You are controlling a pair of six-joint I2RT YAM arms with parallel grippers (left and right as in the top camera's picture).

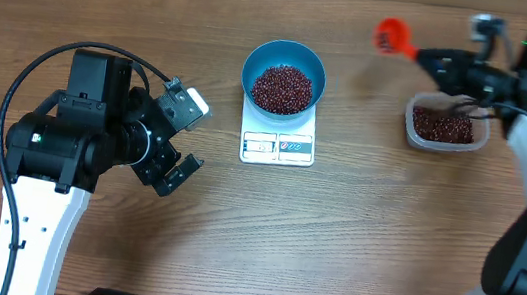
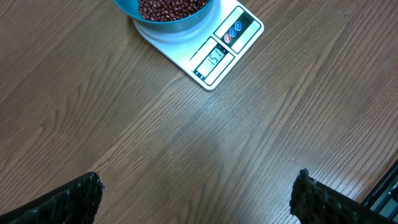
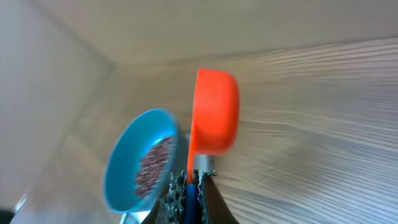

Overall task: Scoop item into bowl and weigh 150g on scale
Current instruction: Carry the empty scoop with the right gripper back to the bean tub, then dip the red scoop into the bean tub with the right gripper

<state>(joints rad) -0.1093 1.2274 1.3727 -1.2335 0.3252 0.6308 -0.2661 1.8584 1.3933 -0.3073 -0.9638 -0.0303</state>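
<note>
Woodgrain brown table (image 1: 384, 233) fills every view. Digits on the scale (image 2: 217, 50) are too blurry to read; left tool (image 1: 192, 139) hangs wide open, right tool (image 3: 189, 182) is clamped on the orange scoop (image 3: 214, 112).

Bowl (image 1: 254, 58) of beans (image 1: 283, 87) sitting on the scale (image 1: 278, 147).
A tub (image 1: 411, 133) is lying well to the right; a measuring cup (image 1: 391, 34) is hanging between, farther back.
</note>
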